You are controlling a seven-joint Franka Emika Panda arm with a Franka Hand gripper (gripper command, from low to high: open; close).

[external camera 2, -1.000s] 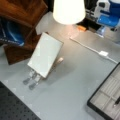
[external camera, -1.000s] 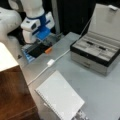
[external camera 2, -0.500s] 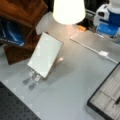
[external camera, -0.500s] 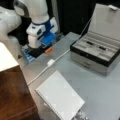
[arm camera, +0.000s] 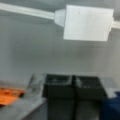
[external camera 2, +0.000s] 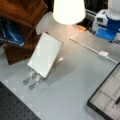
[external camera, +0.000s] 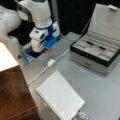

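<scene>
My gripper shows at the bottom of the wrist view as two black fingers pressed side by side, shut, with nothing between them. It hangs low over the grey table near its back left corner in a front view, under the white and blue arm. A small orange object lies just left of the fingers; in a front view, the orange object lies beside the gripper. Ahead of it a white cable with a white box crosses the table.
An open grey jewellery box stands at a front view's right. A white spiral notebook leans on a clip stand. A brown wooden cabinet, a white lamp shade and a blue packet are nearby.
The arm has come a little lower and further over the table's back corner, showing larger in both front views. Notebook, box and cable have not moved.
</scene>
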